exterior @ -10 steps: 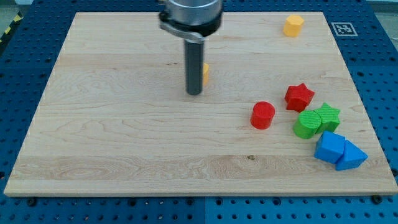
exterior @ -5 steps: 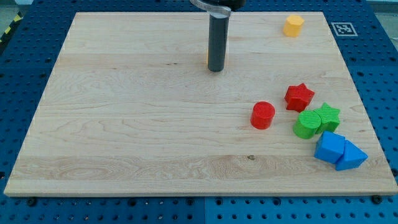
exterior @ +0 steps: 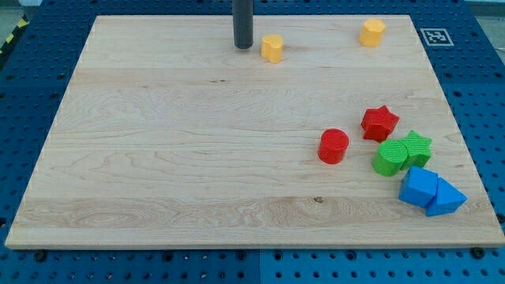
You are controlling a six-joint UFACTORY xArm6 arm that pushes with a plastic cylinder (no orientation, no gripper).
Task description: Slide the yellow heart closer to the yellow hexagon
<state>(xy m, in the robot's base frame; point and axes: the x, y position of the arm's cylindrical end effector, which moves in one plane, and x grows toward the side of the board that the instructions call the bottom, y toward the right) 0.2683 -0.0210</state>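
My tip (exterior: 243, 46) stands just left of the yellow heart (exterior: 272, 48), rod's top cut off.

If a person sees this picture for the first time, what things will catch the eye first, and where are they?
First comes the dark rod at the view's top, with my tip just left of the yellow heart, a small gap between them. The yellow hexagon sits alone further right, near the top right corner. Next is the bright cluster at the lower right: the red cylinder, red star, two green blocks and two blue blocks.
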